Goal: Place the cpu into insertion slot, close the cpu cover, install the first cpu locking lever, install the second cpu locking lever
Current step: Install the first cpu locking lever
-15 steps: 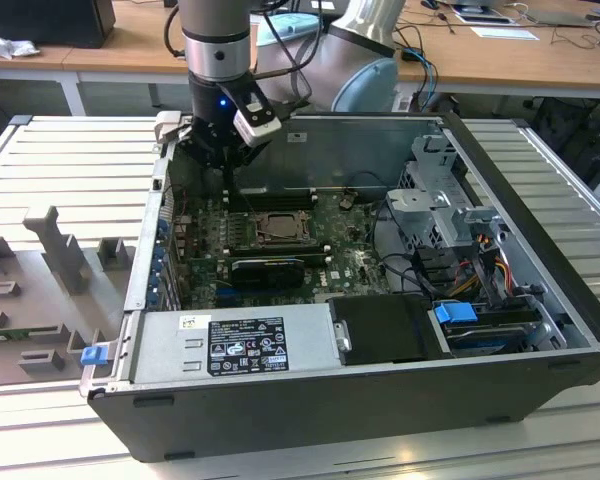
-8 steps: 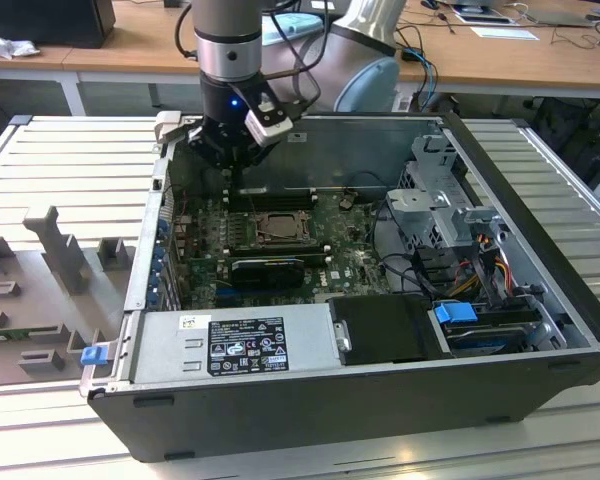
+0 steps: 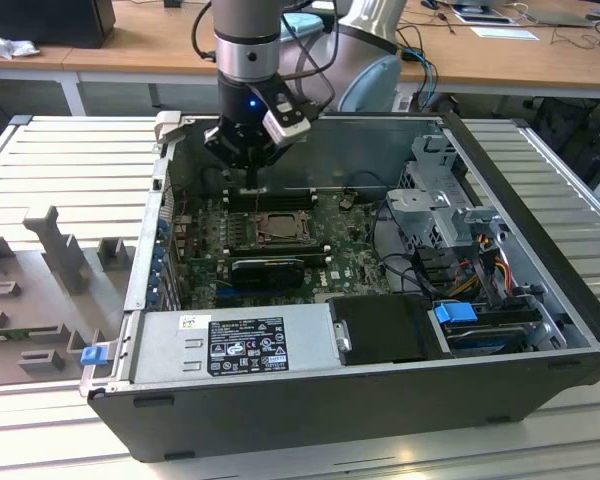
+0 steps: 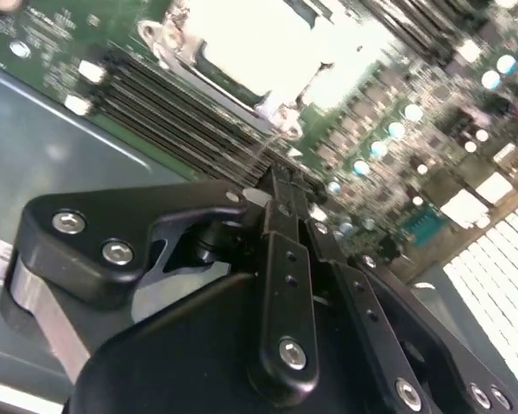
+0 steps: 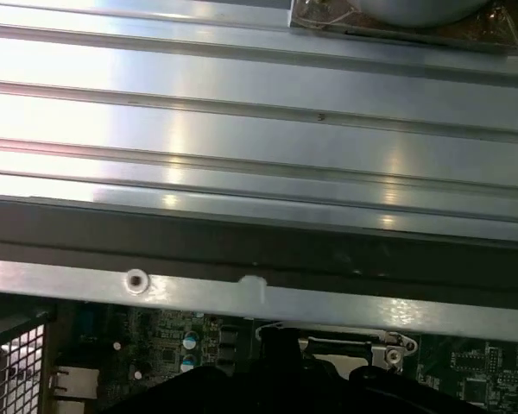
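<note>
With its fingers pinched narrow and nothing visibly between them, the claw [image 3: 252, 186] is hovering near the case's rear wall. Dropping from here, I judge, it is risking a strike on the memory slots [image 3: 272, 198] beneath its tip, not the socket hardware. The insertion slot [image 3: 279, 228] is lying just beyond those slots, at about five o'clock from the claw in the exterior view.
</note>
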Available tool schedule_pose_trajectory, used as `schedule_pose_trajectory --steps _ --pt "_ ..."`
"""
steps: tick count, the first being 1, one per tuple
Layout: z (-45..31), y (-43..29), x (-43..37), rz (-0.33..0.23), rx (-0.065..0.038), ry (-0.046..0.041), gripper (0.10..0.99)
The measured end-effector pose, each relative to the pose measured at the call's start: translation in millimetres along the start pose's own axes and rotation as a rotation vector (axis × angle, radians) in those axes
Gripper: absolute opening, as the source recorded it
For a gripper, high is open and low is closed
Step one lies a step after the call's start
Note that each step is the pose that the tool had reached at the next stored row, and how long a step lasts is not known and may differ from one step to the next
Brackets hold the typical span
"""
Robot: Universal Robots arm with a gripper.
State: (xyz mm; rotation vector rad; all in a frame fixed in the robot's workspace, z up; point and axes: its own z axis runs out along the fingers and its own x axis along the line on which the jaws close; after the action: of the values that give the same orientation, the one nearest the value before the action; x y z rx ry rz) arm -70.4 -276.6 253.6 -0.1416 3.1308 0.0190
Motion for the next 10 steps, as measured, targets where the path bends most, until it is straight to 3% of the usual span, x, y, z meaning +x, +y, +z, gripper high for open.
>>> schedule_pose_trajectory --steps 2,4,6,7,10 --pt "1.5 -1.4 -14.6 0.000 0.000 0.0000 0.106" --pt "2.8 -2.1 -21.5 0.000 -0.004 -0.0004 0.106" --pt "3.4 -2.7 -22.3 0.000 -0.034 -0.0032 0.106" --pt "5.1 -3.0 -23.1 0.001 -0.042 -0.0042 0.106" --pt "11.5 -3.2 -23.8 0.034 -0.042 -0.0050 0.106"
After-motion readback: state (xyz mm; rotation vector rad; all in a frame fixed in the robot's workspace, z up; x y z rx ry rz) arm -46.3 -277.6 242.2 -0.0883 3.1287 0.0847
